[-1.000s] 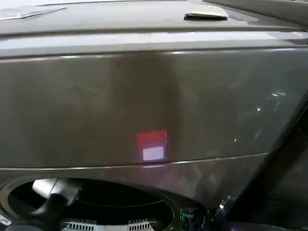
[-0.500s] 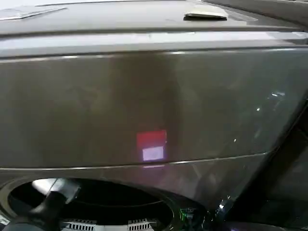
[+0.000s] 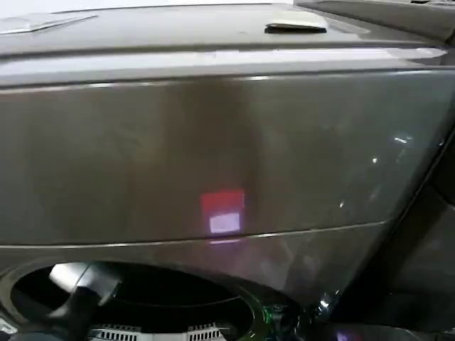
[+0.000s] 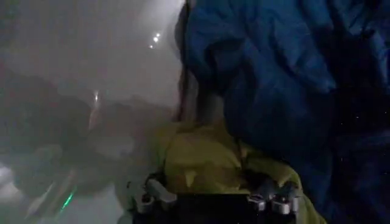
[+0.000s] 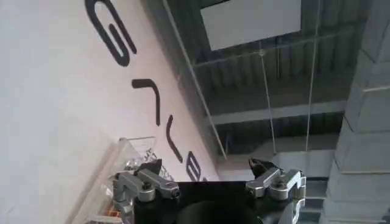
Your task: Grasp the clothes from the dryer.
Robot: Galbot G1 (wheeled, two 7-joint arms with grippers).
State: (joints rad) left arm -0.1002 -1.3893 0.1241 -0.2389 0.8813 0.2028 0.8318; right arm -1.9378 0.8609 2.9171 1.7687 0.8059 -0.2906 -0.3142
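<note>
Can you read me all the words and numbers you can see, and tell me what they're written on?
"G": a big black letter on the white wall in the right wrist view. The letters after it slant away toward the right gripper and cannot be read for sure.
Red and white patch on the front of the dryer: too blurred to read.
Pale flat thing on top of the dryer: no text can be made out.

Head view looks down close at the dryer (image 3: 213, 156); left wrist faces inside its drum, right wrist upward.
</note>
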